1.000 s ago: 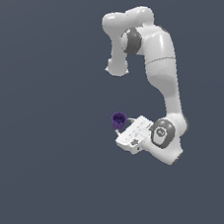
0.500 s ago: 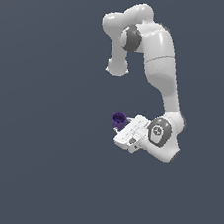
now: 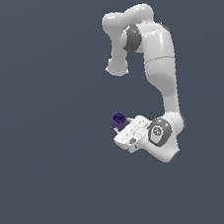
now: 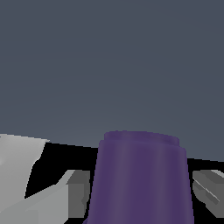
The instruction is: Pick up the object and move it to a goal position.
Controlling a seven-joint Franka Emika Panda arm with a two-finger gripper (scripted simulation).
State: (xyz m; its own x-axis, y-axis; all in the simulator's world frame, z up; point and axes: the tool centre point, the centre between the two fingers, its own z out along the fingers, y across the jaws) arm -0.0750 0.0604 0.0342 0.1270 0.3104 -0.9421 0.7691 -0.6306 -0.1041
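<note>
Exterior view: shows the whole arm [image 3: 158,75] against a plain dark grey ground; the cup [image 3: 118,118] appears as a small dark purple cylinder with its hollow top visible; the fingers themselves show as small pale tips here
Wrist view: shows only the cup [image 4: 140,179] close up, filling the lower middle of the picture, its side wall and a stepped rim; the hollow top is not seen from here; grey fingers [image 4: 78,192] stand on either side of it, one partly cut by the picture's edge
Counts: one arm; one gripper [image 3: 124,128]; one cup; two fingers seen in the wrist view
Arm pose: the base end sits high in the exterior view; the long link runs down toward the exterior view's right; the wrist bends back so the hand points toward the exterior view's left and slightly up
Jaws: set either side of the cup; in the wrist view a narrow gap seems to show between each finger and the cup wall, so whether they grip it I cannot tell
Cup place: at the tip of the gripper, between the fingers, on the exterior view's left of the hand
</note>
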